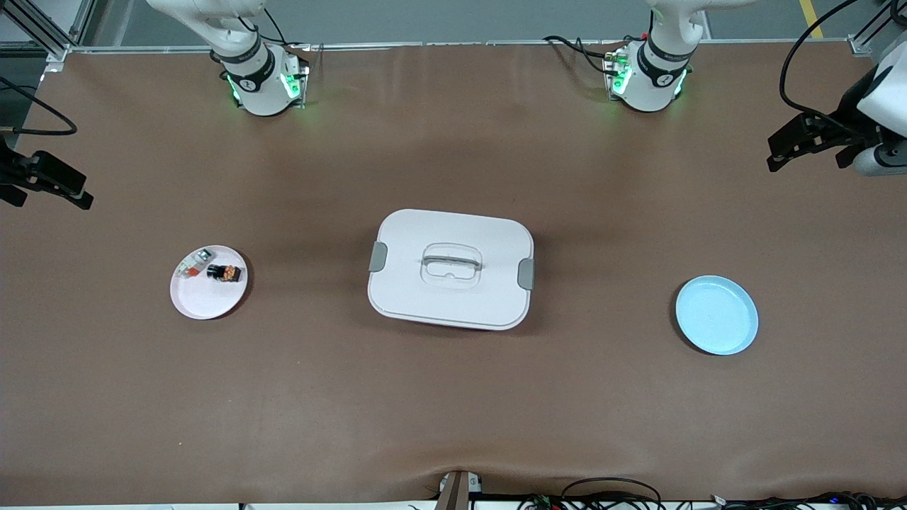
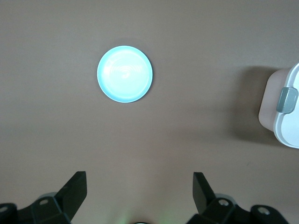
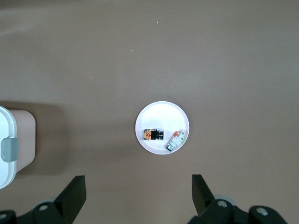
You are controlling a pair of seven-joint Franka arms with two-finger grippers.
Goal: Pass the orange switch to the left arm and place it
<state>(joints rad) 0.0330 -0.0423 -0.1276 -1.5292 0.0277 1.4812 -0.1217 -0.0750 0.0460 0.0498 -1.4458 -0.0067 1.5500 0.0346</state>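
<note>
The orange switch, a tiny black block with an orange face, lies on a small white plate toward the right arm's end of the table. The white box, with grey side latches, sits in the middle of the table. My right gripper hangs open and empty over the table edge at its own end, well apart from the plate. My left gripper hangs open and empty over its end of the table.
A small white piece with a red-orange end lies beside the switch on the same plate. A light blue plate holding nothing sits toward the left arm's end. Both arm bases stand along the table's back edge.
</note>
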